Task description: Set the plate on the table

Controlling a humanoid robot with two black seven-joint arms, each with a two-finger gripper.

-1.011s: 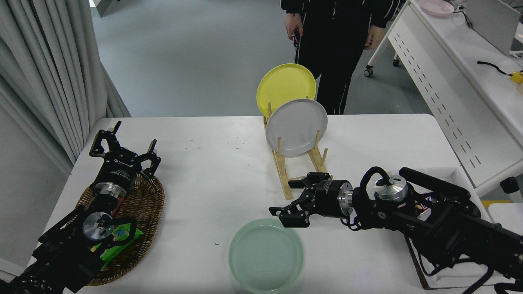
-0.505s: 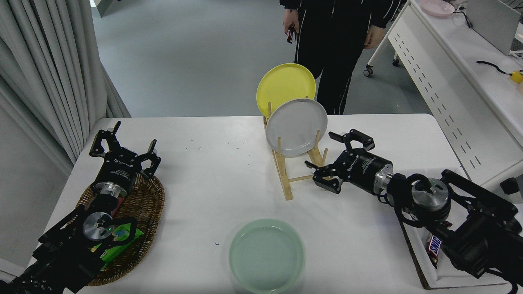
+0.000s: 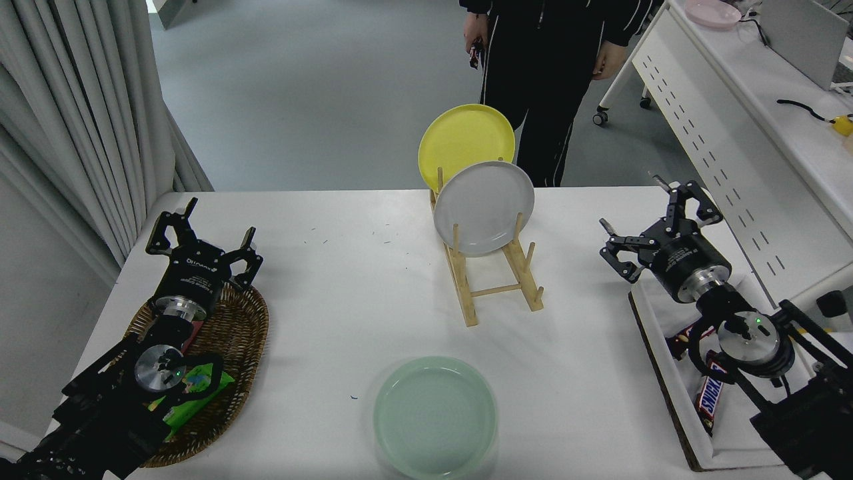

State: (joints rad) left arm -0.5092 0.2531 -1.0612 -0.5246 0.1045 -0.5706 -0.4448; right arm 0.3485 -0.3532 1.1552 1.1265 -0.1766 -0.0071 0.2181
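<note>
The pale mint-green plate (image 3: 434,417) lies flat on the white table (image 3: 346,300) near its front edge, with nothing touching it. My right gripper (image 3: 656,220) is open and empty at the table's right side, far to the right of and behind the plate, its fingers pointing away from me. My left gripper (image 3: 200,233) is open and empty, parked at the left above a wicker basket (image 3: 246,333).
A wooden rack (image 3: 496,283) at the table's middle back holds a grey plate (image 3: 484,207) and a yellow plate (image 3: 465,141) upright. A white tray (image 3: 673,373) with chocolate bars sits at the right. A person (image 3: 546,60) stands behind the table. A white desk (image 3: 746,120) is at the right.
My right gripper has pulled away from beside the green plate, swinging back and to the right across the rack's front to the table's right side. The plate has stayed still.
</note>
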